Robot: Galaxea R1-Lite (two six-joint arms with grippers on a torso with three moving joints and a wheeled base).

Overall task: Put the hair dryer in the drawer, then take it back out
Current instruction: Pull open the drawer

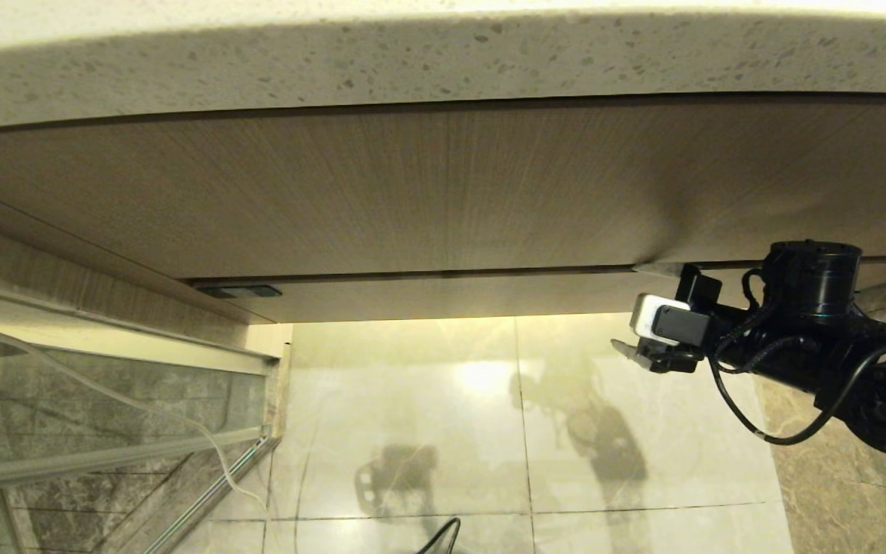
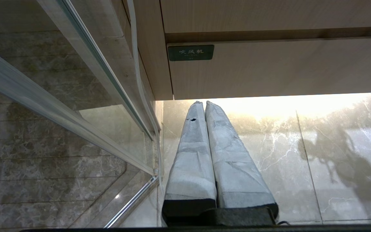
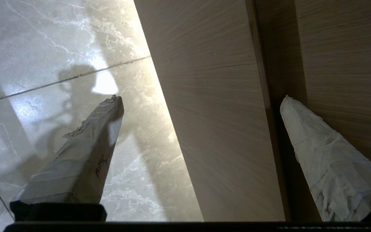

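Note:
The drawer (image 1: 451, 298) is the low pale wood-grain front under the taller panel, and it is pushed in flush. My right gripper (image 1: 626, 308) stands open at its right part. One fingertip (image 1: 637, 268) sits at the dark gap above the front, the other below its lower edge. In the right wrist view the drawer front (image 3: 217, 135) fills the space between the two wide-apart fingers of the right gripper (image 3: 202, 98). My left gripper (image 2: 204, 102) is shut on nothing, low by the drawer's left end (image 2: 269, 71). The hair dryer is out of view.
A speckled stone countertop (image 1: 443, 61) overhangs the tall wood panel (image 1: 412, 192). A glass partition with metal rails (image 1: 104, 431) stands at the left. A dark green label (image 2: 190, 52) marks the drawer's left corner. Glossy marble floor (image 1: 451, 431) lies below.

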